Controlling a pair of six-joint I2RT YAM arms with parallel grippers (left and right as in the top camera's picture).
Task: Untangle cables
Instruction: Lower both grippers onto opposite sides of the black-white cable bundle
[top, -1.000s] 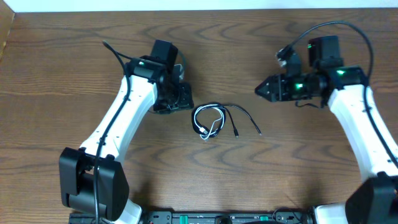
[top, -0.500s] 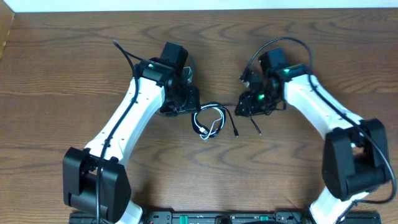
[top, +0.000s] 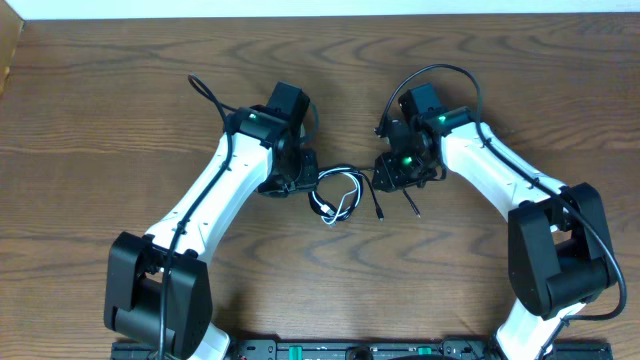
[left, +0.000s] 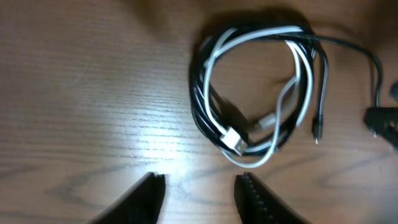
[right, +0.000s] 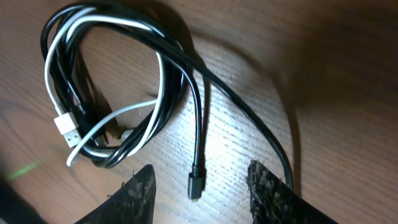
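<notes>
Cables (left: 235, 140), white and black, lie coiled on the desk (left: 93, 93) just ahead of the left claw (left: 200, 182) and the right claw (right: 200, 169), each with fingers apart, gripping nothing.

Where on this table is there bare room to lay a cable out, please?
Bare wood lies in front of the cable bundle down to the table's near edge, behind it up to the far edge, and at the far left. The middle is crowded: left fingers and right fingers flank the bundle.

White arms (top: 215, 190), black joints (top: 160, 295), seemingly green lights (top: 405, 160).
</notes>
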